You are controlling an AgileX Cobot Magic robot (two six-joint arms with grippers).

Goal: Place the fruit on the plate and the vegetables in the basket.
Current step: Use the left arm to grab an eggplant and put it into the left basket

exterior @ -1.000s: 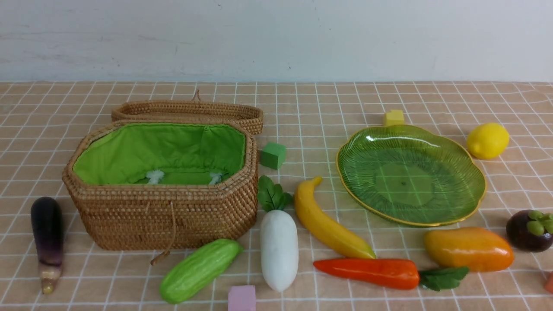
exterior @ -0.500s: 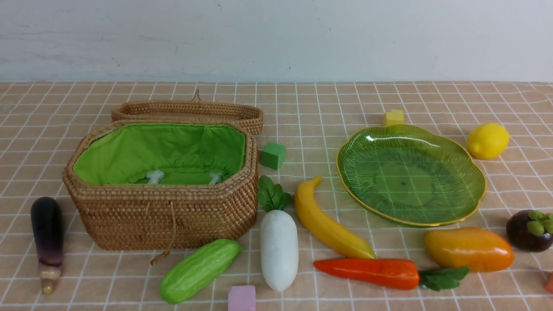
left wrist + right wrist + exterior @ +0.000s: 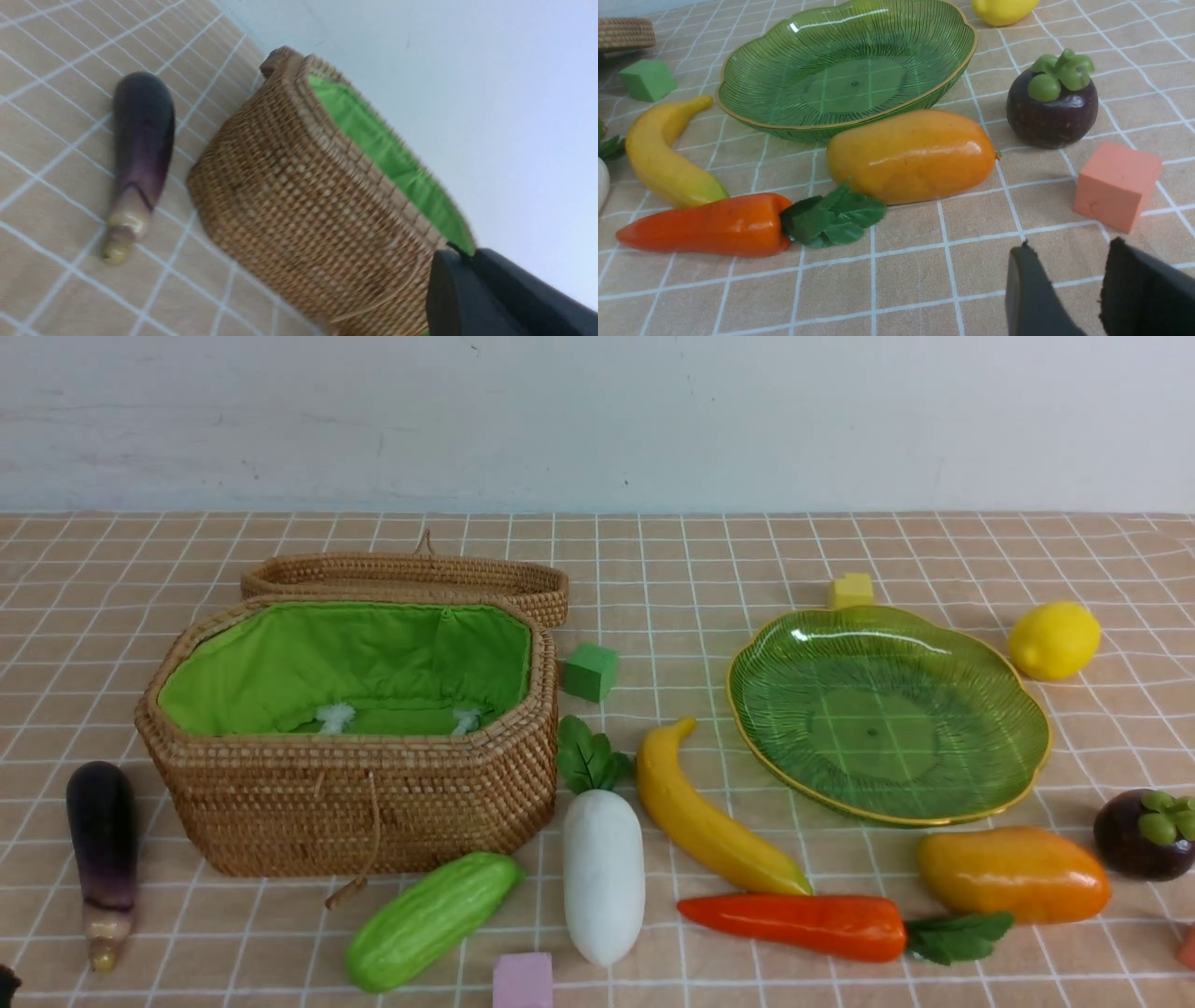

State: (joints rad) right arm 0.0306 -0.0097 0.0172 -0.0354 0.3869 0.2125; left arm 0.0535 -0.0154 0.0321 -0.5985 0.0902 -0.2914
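Behind everything, a pale, bluish-white wall (image 3: 597, 425) with faint scuffs and small dark specks met the far edge of a tan tabletop covering (image 3: 681, 551) crossed by a grid of white lines, slightly wavy towards the right.

On the left, a large octagonal basket of woven tan wicker (image 3: 355, 812) stood open, its bright green cloth lining (image 3: 345, 653) exposed and its matching wicker lid (image 3: 411, 574) lying behind. A glossy dark-purple eggplant (image 3: 101, 849) lay left of it, a ribbed light-green cucumber (image 3: 434, 922) before it, and a white radish with green leaves (image 3: 604, 877) to its right.

A wide translucent green glass plate with a wavy gold rim (image 3: 887, 719) sat on the right. Around it were a curved yellow banana (image 3: 714, 812), an orange-yellow oblong mango (image 3: 1013, 875), a dark-purple mangosteen with a green cap (image 3: 1144, 835) and a round yellow lemon (image 3: 1053, 640). An orange-red carrot with green leaves (image 3: 812, 924) lay in front of the banana.

Foam cubes, yellow (image 3: 851, 590), green (image 3: 591, 672), pink (image 3: 523, 980) and coral (image 3: 1118, 184), dotted the cloth.

The left gripper (image 3: 465, 252) was closed with nothing in its grasp; the right gripper (image 3: 1066, 245) was parted, also empty.
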